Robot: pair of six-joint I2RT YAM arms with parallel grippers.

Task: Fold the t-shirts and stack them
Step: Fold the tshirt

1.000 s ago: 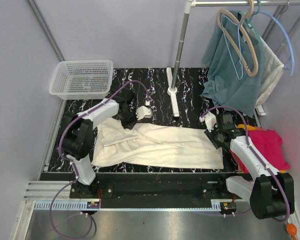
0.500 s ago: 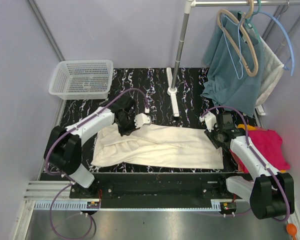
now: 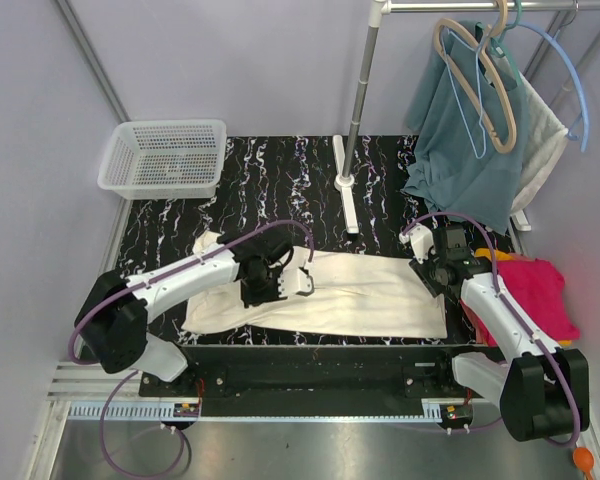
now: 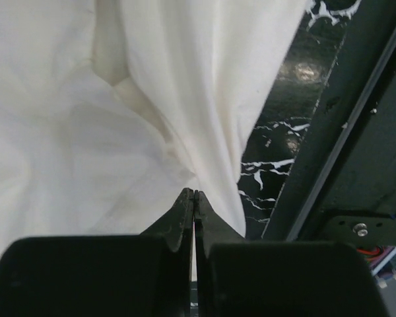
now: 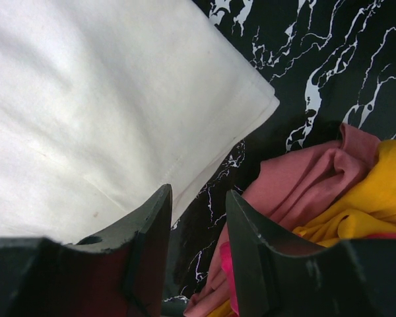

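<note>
Along the near edge of the table you have the cream t-shirt lying flat, with bare marble open behind it. Your left gripper is pressed together over its left half. Your right gripper stands spread above the right hem corner, beside the pink t-shirt and the orange t-shirt.

Black marble-patterned tabletop with white veins: white mesh plastic basket sits at its far left corner. Chrome garment-rack pole rises from a white foot bar at far centre. A teal-blue garment hangs from the top rail, along with a tan hanger and a pale blue wire hanger (white cloth shows behind the teal). Small orange object at near right, identity unclear.
</note>
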